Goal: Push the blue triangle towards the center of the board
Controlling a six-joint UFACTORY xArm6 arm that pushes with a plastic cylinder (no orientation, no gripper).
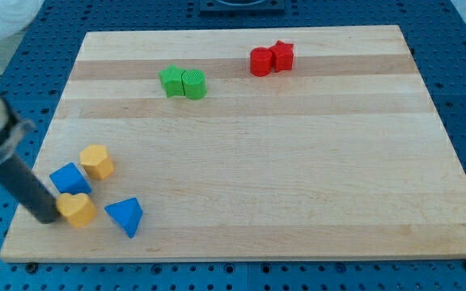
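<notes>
Eight blocks are seen on the table [298, 162]; no container of any kind is in view, so nothing is held in anything. The blue triangle [125, 216] lies near the view's bottom-left corner, well apart from the board's centre, which lies up and to the view's right of it. Just to its left sits a yellow block [78, 209], and my tip [45, 215] is placed against that yellow block's left side, not against the triangle; the rod ends plainly, so no hand is fitted and nothing can be opened, closed or gripped. A blue block [69, 179] stands just above the yellow one, and a second yellow block [97, 162] lies just above and right of that. Two green blocks [183, 82] touch each other near the view's top, left of middle; two red blocks [271, 59] touch further right. The triangle is judged to be small, light and rigid, likely to slide easily on the smooth wood and to spin if struck off-centre; it cannot be taken hold of, only pushed, and contact is best made on its lower-left face, opposite the centre; a flat face would be steadier than a corner. The yellow block between tip and triangle may be shoved along with it.
</notes>
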